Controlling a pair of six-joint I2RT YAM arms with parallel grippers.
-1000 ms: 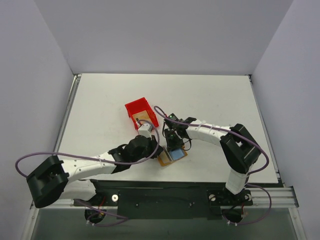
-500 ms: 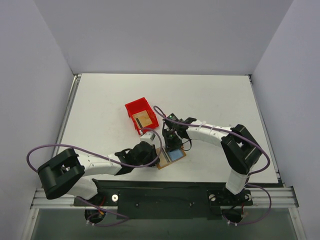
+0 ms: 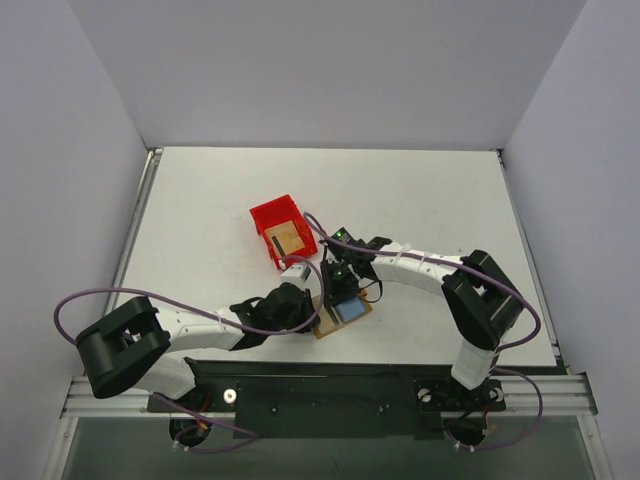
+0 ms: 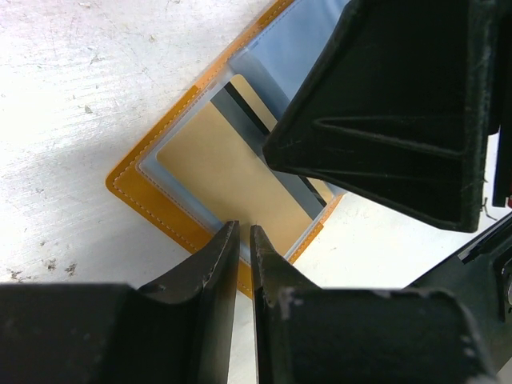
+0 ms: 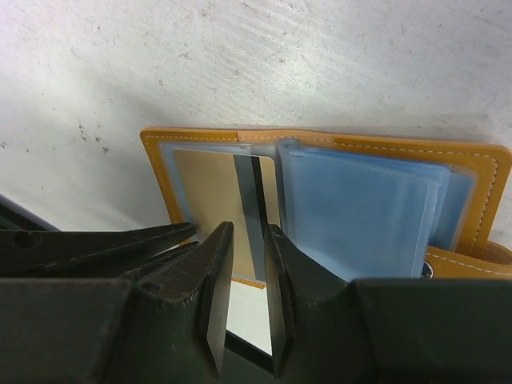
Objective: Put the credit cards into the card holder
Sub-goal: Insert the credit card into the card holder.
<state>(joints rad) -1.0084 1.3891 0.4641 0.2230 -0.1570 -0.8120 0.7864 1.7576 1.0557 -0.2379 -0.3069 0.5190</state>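
Left gripper (image 4: 244, 234) has its jaws nearly together with only a thin slit between them; whether they pinch anything cannot be told. Just ahead of its tips lies the card (image 4: 228, 172), flat in the open wallet (image 4: 126, 182), its long axis diagonal across the front. Right gripper (image 5: 248, 232), jaws slightly apart, hovers opposite.

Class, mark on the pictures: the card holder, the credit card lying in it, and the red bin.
card holder (image 5: 416, 150), right wrist view, orange stitched top border.
credit card (image 4: 212, 164), left wrist view, middle of its golden face.
red bin (image 3: 270, 210), top view, far red wall.
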